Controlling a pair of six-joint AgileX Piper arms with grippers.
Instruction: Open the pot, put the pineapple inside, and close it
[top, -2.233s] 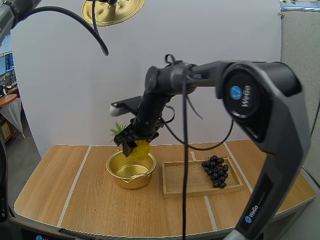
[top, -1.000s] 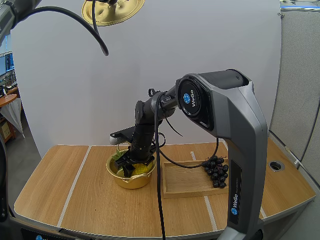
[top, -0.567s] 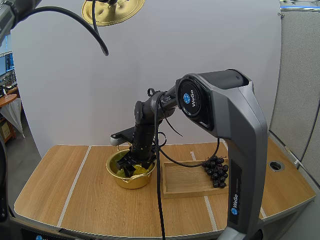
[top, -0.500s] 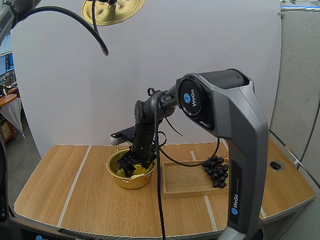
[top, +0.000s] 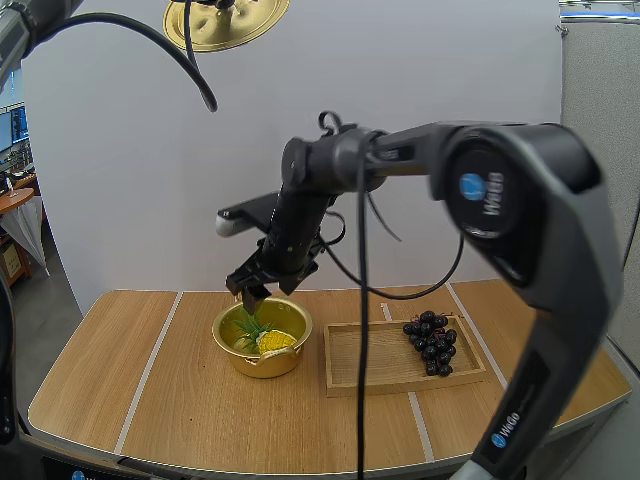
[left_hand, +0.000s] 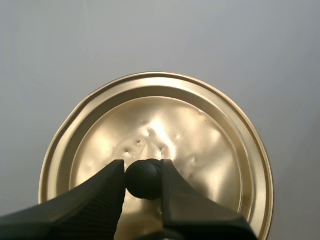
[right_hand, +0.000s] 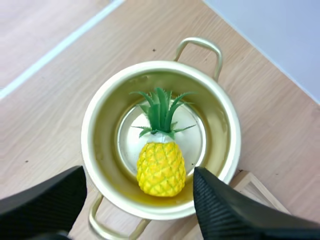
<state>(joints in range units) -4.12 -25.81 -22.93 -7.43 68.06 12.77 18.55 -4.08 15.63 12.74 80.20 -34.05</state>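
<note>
A yellow pineapple (right_hand: 160, 167) with green leaves lies on the bottom of the open gold pot (right_hand: 100, 125); it also shows as the pineapple (top: 276, 341) in the pot (top: 262, 358) on the table. My right gripper (top: 257, 290) hangs open just above the pot with nothing between its fingers (right_hand: 230, 210). High up at the back left, my left gripper (left_hand: 142, 179) is shut on the black knob (left_hand: 143, 178) of the gold lid (left_hand: 215, 140), and the lid (top: 226, 20) hangs in the air there.
A wooden tray (top: 370, 372) lies right of the pot, with a bunch of dark grapes (top: 431, 341) at its right end. The tray's corner (right_hand: 257, 192) sits close to the pot's rim.
My right gripper let go of the pineapple inside the pot and has risen out of it. The pineapple now lies in the pot. The lid has stayed up.
</note>
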